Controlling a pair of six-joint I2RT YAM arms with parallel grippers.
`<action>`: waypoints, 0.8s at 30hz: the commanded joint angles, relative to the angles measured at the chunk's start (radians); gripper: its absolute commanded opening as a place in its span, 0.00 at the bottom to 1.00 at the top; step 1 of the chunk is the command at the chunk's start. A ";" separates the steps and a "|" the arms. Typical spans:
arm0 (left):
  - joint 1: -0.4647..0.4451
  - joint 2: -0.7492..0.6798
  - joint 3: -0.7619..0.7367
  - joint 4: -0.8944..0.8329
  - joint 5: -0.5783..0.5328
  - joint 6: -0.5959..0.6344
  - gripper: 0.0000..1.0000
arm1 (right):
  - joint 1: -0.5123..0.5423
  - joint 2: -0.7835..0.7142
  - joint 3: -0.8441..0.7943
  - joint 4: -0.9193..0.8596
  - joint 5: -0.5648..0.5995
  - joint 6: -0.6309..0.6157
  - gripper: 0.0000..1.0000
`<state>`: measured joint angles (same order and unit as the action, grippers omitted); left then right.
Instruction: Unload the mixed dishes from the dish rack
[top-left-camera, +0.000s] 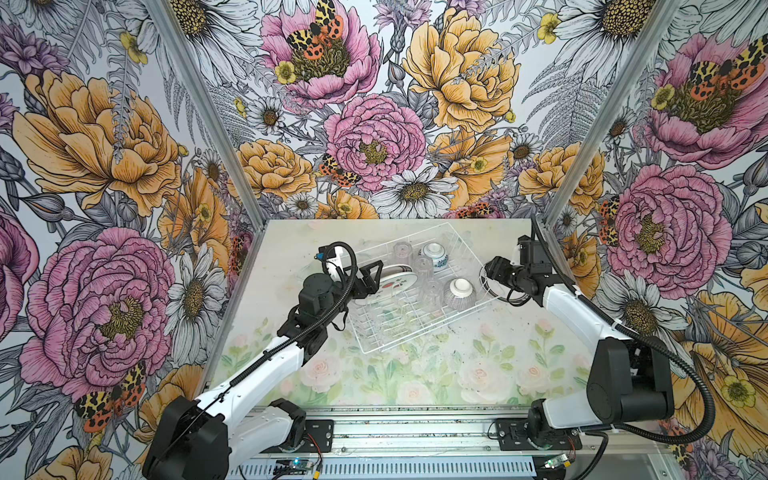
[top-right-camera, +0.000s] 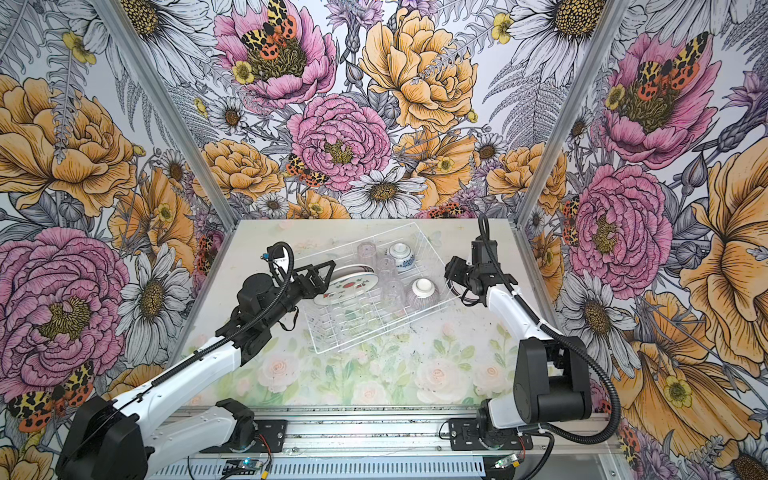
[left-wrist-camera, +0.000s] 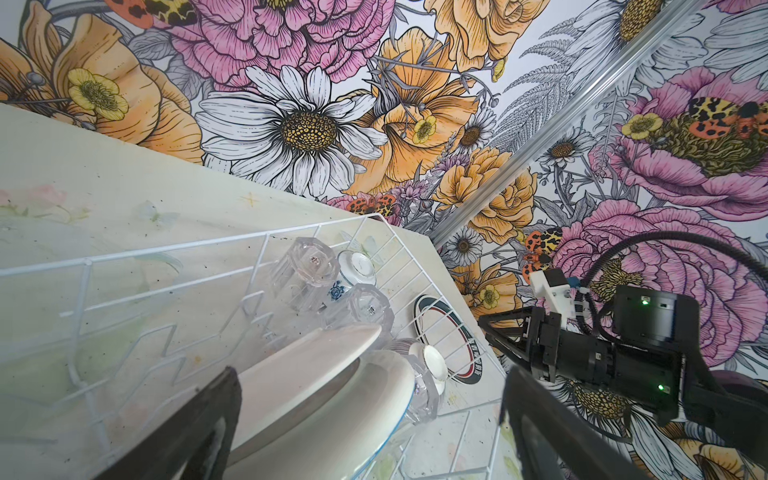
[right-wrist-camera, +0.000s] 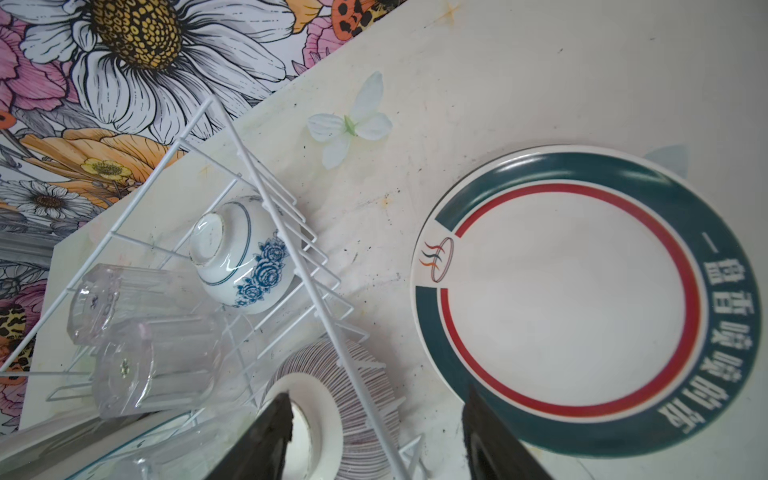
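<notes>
The dish rack stands at the back middle of the table. In its slots leans the watermelon-print plate, with a second plate close behind it. My left gripper is open, one finger on each side of those plates' white backs. Three clear tumblers, the blue-and-white floral bowl and the ribbed bowl sit upside down in the rack. The teal-and-red-rimmed plate lies flat on the table beside the rack. My right gripper hangs open over the rack's rim, between ribbed bowl and plate, holding nothing.
Flowered walls close in the table on the left, back and right. The rose-print table top stretches in front of the rack to the arms' base rail. The rack's right side lies well short of the table's right edge.
</notes>
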<state>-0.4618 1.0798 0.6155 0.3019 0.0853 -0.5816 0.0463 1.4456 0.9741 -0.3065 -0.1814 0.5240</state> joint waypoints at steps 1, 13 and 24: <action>0.012 -0.003 -0.013 0.011 -0.007 -0.013 0.99 | 0.010 -0.010 0.036 -0.003 -0.009 -0.070 0.67; 0.015 -0.023 -0.032 0.032 -0.004 0.024 0.99 | 0.062 0.095 0.073 -0.007 0.034 -0.158 0.63; 0.014 -0.021 -0.049 0.057 0.002 0.037 0.99 | 0.110 0.122 0.071 -0.008 0.076 -0.177 0.45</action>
<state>-0.4538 1.0744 0.5789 0.3332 0.0853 -0.5690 0.1303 1.5475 1.0203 -0.3096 -0.0990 0.3500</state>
